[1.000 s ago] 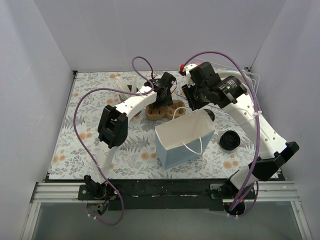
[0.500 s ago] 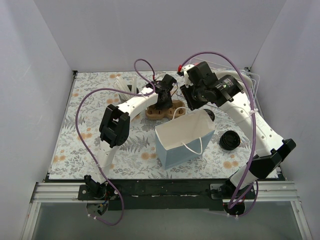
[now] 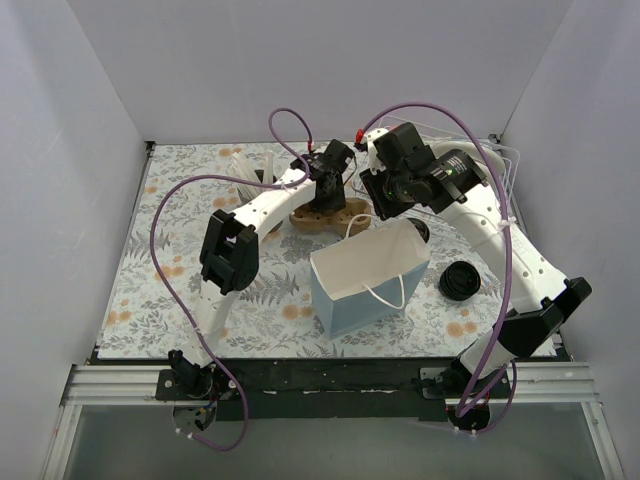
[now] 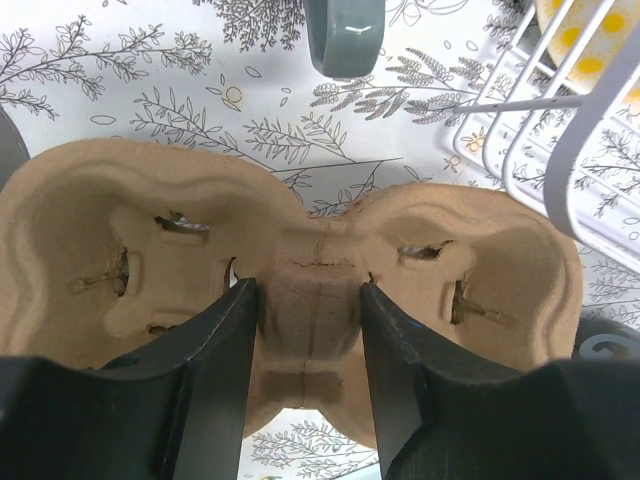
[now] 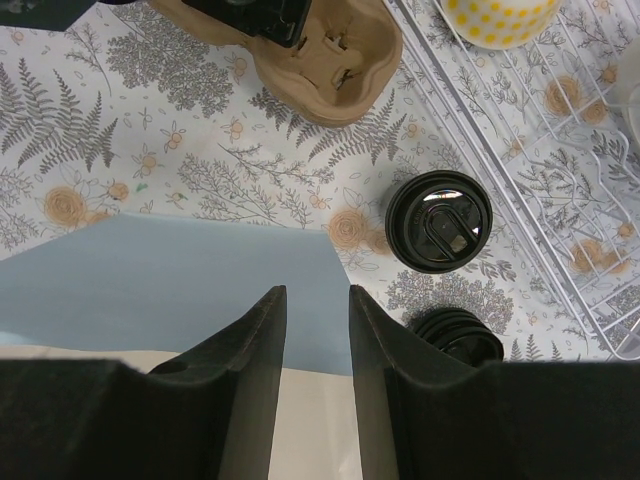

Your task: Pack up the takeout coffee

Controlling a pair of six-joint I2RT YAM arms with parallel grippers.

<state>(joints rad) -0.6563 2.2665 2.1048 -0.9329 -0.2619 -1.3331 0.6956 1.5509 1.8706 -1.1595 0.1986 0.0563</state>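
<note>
A brown cardboard cup carrier (image 4: 480, 250) lies at the back middle of the table, its two cup wells empty. My left gripper (image 4: 305, 288) is shut on its narrow middle bridge, one finger on each side; from above the gripper (image 3: 325, 195) stands over the carrier (image 3: 322, 215). Two stacks of black cup lids stand right of the blue paper bag (image 3: 365, 285): one (image 5: 439, 220) upright, one (image 5: 456, 335) partly behind my finger. The right gripper (image 5: 317, 290) hangs open above the bag's far edge (image 5: 150, 270), with nothing between its fingers.
A white wire rack (image 3: 490, 160) at the back right holds a yellow dotted cup (image 5: 500, 15). Just beyond the carrier stands a grey-green mug (image 4: 345, 35). A cup of white straws (image 3: 250, 170) is at the back left. The bag stands open-topped in the middle.
The left gripper's fingers have drawn in onto the carrier's middle bridge. The right arm has shifted slightly toward the back and left.
</note>
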